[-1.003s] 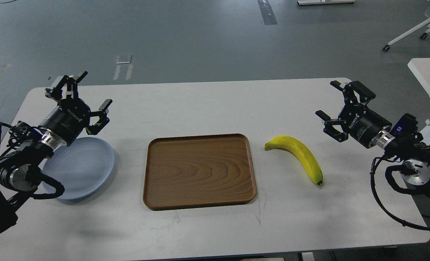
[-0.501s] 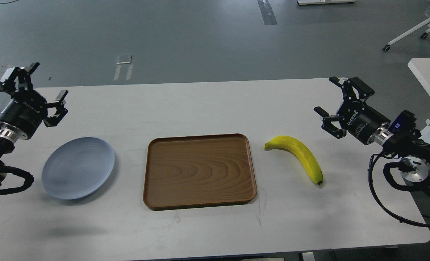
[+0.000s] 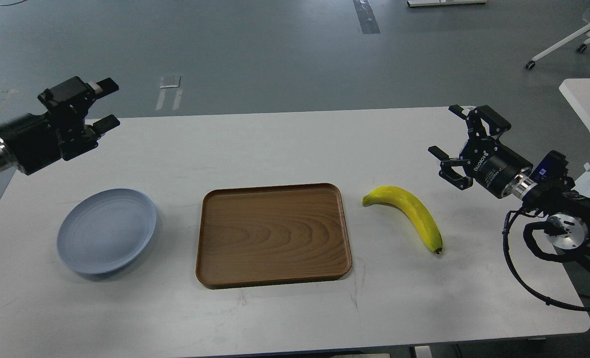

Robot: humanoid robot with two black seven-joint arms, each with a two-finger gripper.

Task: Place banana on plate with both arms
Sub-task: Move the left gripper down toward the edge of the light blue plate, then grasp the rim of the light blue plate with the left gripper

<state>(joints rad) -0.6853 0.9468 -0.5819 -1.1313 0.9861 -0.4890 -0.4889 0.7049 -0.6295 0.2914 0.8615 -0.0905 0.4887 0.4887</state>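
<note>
On your right gripper (image 3: pixel 449 130) the white lettering on the black body reads as a brand name, seen rotated; it is too small to spell out with certainty. No lettering is legible on your left gripper (image 3: pixel 108 103).

Right gripper: fingers spread wide apart, holding nothing and touching nothing. It sits above the white table (image 3: pixel 285 149) near the far right corner. The banana (image 3: pixel 407 213) lies flat on the table near this gripper, below and slightly inboard of it, stem end toward the wooden tray (image 3: pixel 274 234), dark tip toward you.

Left gripper: fingers parted with a visible gap, empty, raised at the table's far left edge. The plate (image 3: pixel 107 230) lies below it, nearer to you, well apart from the banana, with the tray between them.

Bare tabletop lies between the left gripper and the tray, and along the whole far edge.
</note>
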